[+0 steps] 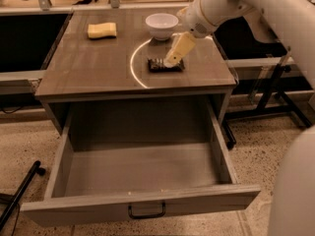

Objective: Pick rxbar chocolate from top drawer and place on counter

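Status: pick is done, place looks nearly done.

- rxbar chocolate [160, 65] lies flat on the counter [88, 68], right of centre, closer to the right edge than the left and closer to the near edge than the far. It sits just inside the white arc line [134, 69].
- gripper [172, 61] is directly over the bar's right end, angled down from the far-right corner side. Whether it is touching the wrapper or only near it: cannot tell from this view. It has let go of the bar.
- top drawer [98, 208] is pulled fully out below the near edge, handle [146, 211] facing the camera. No bar visible in it, only the bare bottom.
- Other items, not part of the task: yellow sponge [102, 30] near the far-left corner, white bowl [162, 24] at the far edge just behind the bar. The two are well apart from each other. The bowl is near the gripper's wrist, so a careless lift-out could clip it.

Judgement: bar is out of the drawer and supported by the counter, so the goal state is essentially met. Left to do: lift the arm [221, 4] straight up and away without nudging the bowl. Task says nothing about closing the drawer.
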Motion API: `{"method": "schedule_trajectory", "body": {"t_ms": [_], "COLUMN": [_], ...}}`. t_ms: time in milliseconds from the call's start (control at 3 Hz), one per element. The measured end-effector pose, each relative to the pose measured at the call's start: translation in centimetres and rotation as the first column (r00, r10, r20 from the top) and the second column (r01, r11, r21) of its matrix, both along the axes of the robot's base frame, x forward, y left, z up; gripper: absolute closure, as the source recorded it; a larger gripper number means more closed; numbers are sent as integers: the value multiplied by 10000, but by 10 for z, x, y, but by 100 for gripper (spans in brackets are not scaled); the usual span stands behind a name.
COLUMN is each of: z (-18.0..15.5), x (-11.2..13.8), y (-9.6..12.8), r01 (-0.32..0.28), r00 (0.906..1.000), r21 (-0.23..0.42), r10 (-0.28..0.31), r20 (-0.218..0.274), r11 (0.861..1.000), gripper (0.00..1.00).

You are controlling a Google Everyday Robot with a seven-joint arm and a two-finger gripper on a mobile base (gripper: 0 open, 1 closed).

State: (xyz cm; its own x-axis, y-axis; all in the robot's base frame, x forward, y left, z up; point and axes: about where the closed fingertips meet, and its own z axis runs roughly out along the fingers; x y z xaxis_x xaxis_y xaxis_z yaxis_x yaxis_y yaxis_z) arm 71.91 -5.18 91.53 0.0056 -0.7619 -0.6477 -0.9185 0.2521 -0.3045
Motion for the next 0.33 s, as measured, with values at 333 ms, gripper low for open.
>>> {"method": "schedule_trajectory", "body": {"t_ms": [333], "z": [27], "x": [-24], "y": [-30], "r01": [420], "r00": [9980], "r21": [-207], "r10": [-410], "r20": [471], "r11": [9989], "gripper": [0]}}
